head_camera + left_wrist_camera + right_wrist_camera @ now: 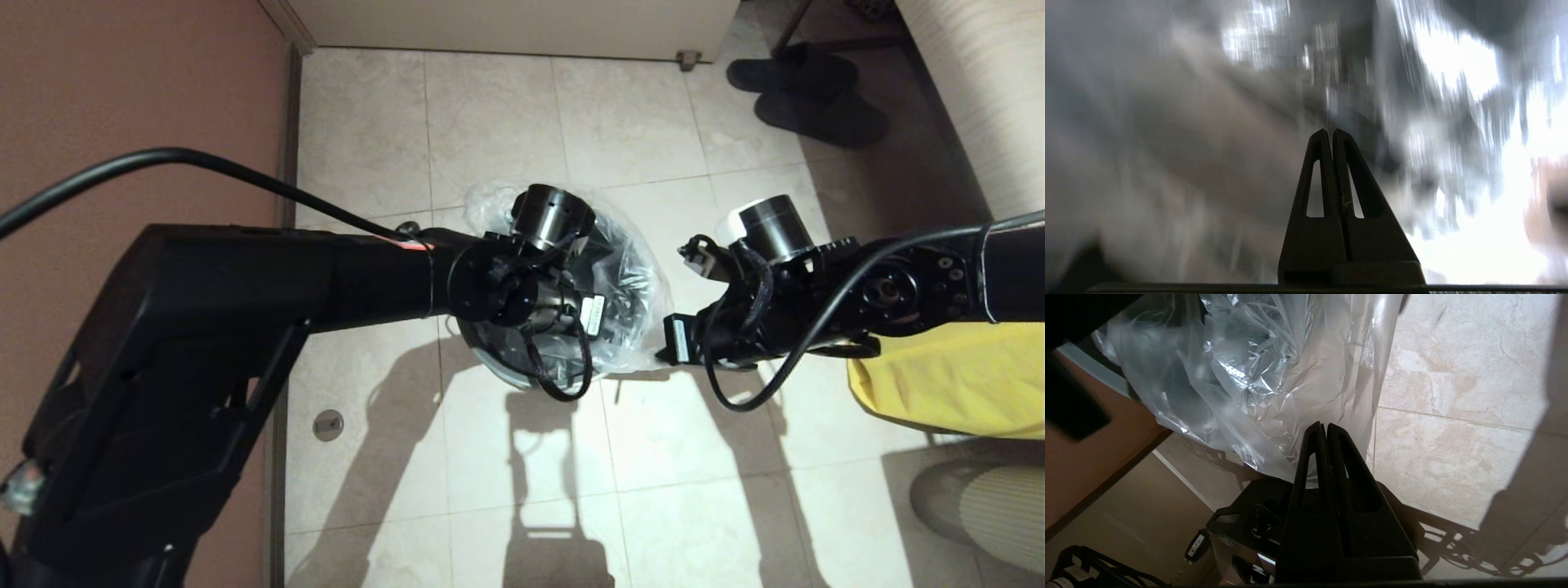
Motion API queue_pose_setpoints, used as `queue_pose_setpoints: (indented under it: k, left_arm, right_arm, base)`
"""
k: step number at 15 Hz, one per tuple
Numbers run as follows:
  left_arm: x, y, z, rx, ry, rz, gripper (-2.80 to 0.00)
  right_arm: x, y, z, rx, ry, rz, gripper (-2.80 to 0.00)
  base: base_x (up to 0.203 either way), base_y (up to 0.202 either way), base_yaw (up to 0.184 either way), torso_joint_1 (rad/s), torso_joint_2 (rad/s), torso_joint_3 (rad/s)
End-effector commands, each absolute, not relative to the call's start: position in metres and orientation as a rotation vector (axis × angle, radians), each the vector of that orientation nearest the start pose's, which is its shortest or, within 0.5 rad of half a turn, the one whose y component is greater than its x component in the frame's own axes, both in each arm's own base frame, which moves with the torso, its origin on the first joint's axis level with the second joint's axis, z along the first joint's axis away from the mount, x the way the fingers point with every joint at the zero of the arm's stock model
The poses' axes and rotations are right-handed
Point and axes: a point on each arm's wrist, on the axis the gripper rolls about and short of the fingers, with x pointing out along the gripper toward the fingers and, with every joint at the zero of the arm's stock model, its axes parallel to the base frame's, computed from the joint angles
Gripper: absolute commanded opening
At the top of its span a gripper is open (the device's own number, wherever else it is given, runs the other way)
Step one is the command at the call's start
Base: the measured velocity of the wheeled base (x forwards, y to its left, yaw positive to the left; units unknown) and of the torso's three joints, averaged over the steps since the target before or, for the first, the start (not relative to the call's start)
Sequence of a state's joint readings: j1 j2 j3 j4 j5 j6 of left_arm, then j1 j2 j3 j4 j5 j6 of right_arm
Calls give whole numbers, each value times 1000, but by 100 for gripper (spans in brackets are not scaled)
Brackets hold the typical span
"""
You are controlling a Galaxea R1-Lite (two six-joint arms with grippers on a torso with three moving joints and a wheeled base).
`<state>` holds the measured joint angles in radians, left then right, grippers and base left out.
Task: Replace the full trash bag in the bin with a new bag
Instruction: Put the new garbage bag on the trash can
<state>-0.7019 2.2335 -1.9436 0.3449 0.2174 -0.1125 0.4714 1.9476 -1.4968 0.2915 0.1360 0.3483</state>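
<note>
The bin (500,369) stands on the tiled floor under my left wrist; only part of its grey rim shows. The clear, crinkly new bag (633,278) is bunched over its mouth. My left gripper (1329,131) points down into the plastic (1433,81), shut, and a thin streak of film runs out from between its tips. It is hidden below the wrist in the head view. My right gripper (1324,424) is at the bin's right side, shut on the bag's edge. The film (1249,375) hangs taut from there.
An opaque yellow sheet (955,384) lies at the right under my right arm (775,278). Dark slippers (808,90) sit at the far right, a brown wall (122,82) runs along the left, and a floor drain (328,425) is near it. A ribbed round object (988,506) sits low right.
</note>
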Motion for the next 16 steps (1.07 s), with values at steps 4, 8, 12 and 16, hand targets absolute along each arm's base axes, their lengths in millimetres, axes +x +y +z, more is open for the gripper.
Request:
queue_pose_setpoints:
  k: [4,8,12,16]
  left_arm:
    - [332,-280,210,269,677,-455,-280]
    - [325,-275,209,287,756,-473,-280]
    - [316,-268,204,308,870,-458,-280]
    - [303,-259,227,257,833,-456,-280]
  right_arm:
    - [336,178,194,189,859,442,-280]
    - [334,177,193,184,883,436,-280]
    - [337,179,189,182,890,435,-280]
    - [337,180,187,182,895,435,-280]
  base:
    - [0,0,0,0,0,0]
    - [0,0,0,0,0,0]
    - [0,0,0,0,0,0]
    - [0,0,0,0,0,0]
